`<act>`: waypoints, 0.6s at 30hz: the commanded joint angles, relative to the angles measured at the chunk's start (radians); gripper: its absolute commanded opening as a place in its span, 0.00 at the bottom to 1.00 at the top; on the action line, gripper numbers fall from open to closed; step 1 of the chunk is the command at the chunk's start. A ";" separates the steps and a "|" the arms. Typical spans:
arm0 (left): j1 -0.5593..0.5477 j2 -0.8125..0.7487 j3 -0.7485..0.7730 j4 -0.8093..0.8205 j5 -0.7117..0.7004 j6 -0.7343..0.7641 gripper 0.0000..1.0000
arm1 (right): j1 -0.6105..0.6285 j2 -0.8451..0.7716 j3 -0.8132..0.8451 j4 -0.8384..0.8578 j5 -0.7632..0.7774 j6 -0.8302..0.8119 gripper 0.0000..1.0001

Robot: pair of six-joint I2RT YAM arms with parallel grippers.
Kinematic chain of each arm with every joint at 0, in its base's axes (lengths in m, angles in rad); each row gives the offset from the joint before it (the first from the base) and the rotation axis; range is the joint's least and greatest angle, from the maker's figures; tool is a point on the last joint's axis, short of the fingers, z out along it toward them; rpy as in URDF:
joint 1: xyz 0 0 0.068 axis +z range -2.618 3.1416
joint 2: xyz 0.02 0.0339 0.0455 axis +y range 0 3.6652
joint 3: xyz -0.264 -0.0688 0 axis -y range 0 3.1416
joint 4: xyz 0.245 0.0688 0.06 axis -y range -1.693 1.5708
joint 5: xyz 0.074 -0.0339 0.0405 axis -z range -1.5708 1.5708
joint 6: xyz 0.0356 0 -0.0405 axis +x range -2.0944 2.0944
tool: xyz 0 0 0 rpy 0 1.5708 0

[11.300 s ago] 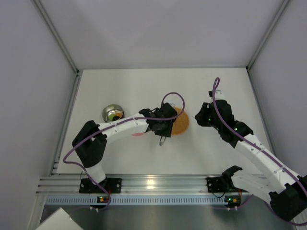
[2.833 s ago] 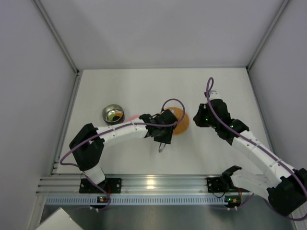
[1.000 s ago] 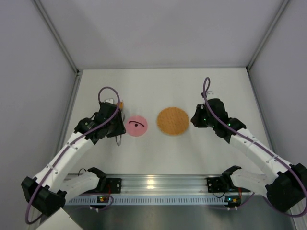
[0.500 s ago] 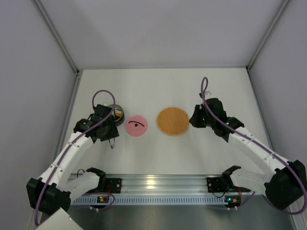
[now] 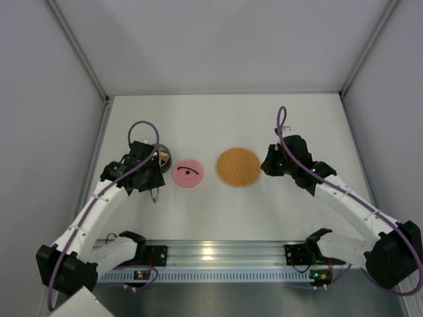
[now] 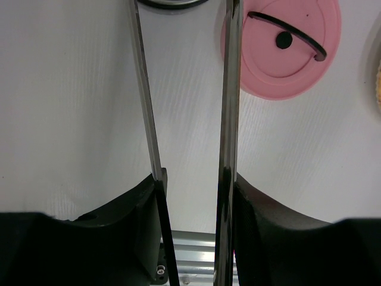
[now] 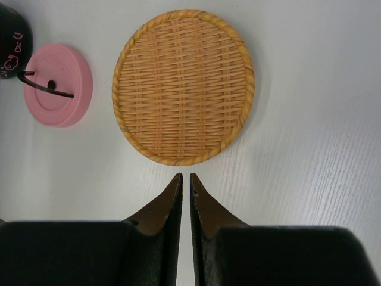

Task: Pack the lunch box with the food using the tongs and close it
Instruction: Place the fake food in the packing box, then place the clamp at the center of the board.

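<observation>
The lunch box, a small steel tin [image 5: 162, 152], shows only as a sliver beside my left wrist, and its rim [image 6: 172, 3] touches the top edge of the left wrist view. Its pink lid [image 5: 188, 173] [image 6: 287, 52] [image 7: 58, 86] lies flat on the table to the right of the tin. My left gripper [image 5: 152, 181] [image 6: 193, 179] holds the tongs [image 6: 143, 89], whose two arms stand apart and point toward the tin. The food is partly hidden. My right gripper [image 5: 268, 165] [image 7: 185, 177] is shut and empty, just off the orange plate's edge.
The orange woven plate [image 5: 238, 167] [image 7: 183, 86] lies bare at the table's middle. A dark rounded thing with pink marks [image 7: 12, 30] sits in the top left corner of the right wrist view. White walls [image 5: 39, 99] close in the table's sides and back.
Over the last second my left arm has drawn back and slightly left with the tongs, staying by the tin. The right arm has hardly moved.
</observation>
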 commanded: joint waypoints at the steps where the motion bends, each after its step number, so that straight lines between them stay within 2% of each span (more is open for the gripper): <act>1: 0.004 0.004 0.075 0.026 -0.007 0.014 0.49 | 0.007 -0.018 0.006 0.050 0.007 -0.007 0.08; 6: 0.004 0.026 0.130 0.038 -0.029 0.017 0.50 | 0.007 -0.015 0.006 0.048 0.010 -0.012 0.08; 10: 0.004 0.075 0.166 0.096 0.064 0.026 0.48 | 0.007 -0.014 0.011 0.044 0.010 -0.013 0.09; 18: -0.005 0.319 0.342 0.234 0.175 0.064 0.48 | 0.007 0.006 0.015 0.044 0.012 -0.018 0.09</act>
